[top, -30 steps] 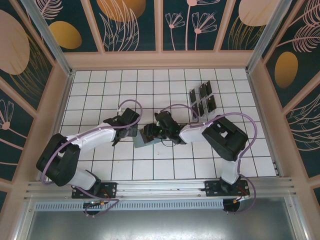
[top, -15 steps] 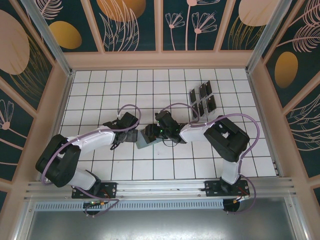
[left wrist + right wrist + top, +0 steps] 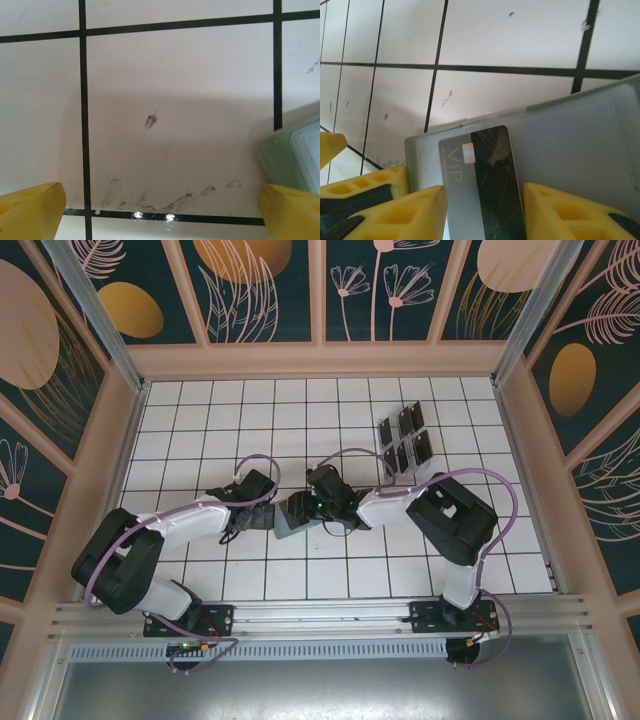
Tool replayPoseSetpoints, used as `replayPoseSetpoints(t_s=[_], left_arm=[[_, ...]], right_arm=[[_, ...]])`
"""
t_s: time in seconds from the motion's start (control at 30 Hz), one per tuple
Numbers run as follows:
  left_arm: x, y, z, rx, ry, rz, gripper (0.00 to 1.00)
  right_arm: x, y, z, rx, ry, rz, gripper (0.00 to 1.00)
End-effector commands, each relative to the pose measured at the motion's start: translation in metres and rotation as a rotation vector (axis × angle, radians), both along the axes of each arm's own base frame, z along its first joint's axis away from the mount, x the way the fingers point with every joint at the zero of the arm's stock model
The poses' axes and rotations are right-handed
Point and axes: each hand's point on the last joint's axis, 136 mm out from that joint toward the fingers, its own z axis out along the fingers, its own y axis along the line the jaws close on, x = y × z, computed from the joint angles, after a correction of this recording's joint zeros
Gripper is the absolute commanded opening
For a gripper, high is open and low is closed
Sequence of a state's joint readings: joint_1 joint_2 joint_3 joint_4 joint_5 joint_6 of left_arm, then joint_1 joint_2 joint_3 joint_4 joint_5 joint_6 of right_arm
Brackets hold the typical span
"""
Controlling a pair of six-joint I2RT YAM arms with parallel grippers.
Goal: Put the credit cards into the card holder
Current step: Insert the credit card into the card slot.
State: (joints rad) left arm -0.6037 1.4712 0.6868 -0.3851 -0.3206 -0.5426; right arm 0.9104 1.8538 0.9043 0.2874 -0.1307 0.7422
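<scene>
A black credit card marked VIP sits between the yellow fingers of my right gripper, which is shut on its long edges. The card lies flat over the sage grey-green card holder, its top end near the holder's left edge. In the top view the card holder rests on the tiles at mid-table, with the right gripper over it. My left gripper stands open just left of the card holder, low over bare tile, nothing between its fingers. More credit cards stand in a rack.
The clear rack with several black cards stands at the back right. Wooden walls enclose the white tiled floor. Smudges mark the tile under the left gripper.
The left gripper has come down and toward the front, close against the card holder's left edge. The right gripper with the card has barely moved over the holder.
</scene>
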Motion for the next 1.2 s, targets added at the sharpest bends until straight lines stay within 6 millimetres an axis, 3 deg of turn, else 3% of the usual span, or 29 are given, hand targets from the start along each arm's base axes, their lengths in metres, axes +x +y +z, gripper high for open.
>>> replayPoseSetpoints(t_s=[0.0, 0.2, 0.57, 0.97, 1.17], left_arm=[[-0.002, 0.002, -0.007, -0.007, 0.009, 0.016, 0.98], [-0.002, 0.001, -0.009, -0.008, 0.008, 0.015, 0.99], [0.009, 0.001, -0.010, 0.025, -0.013, 0.016, 0.98], [0.053, -0.010, 0.000, 0.077, -0.054, -0.019, 0.99], [0.072, -0.009, 0.023, 0.097, -0.095, -0.039, 0.99]], right_arm=[[-0.016, 0.000, -0.008, -0.034, 0.041, 0.013, 0.44], [-0.022, 0.011, -0.007, -0.031, 0.043, 0.042, 0.44], [-0.006, -0.006, 0.009, -0.084, -0.033, 0.001, 0.46], [0.012, -0.042, 0.024, -0.074, -0.058, -0.087, 0.46], [0.008, -0.040, 0.029, -0.048, -0.051, -0.075, 0.45]])
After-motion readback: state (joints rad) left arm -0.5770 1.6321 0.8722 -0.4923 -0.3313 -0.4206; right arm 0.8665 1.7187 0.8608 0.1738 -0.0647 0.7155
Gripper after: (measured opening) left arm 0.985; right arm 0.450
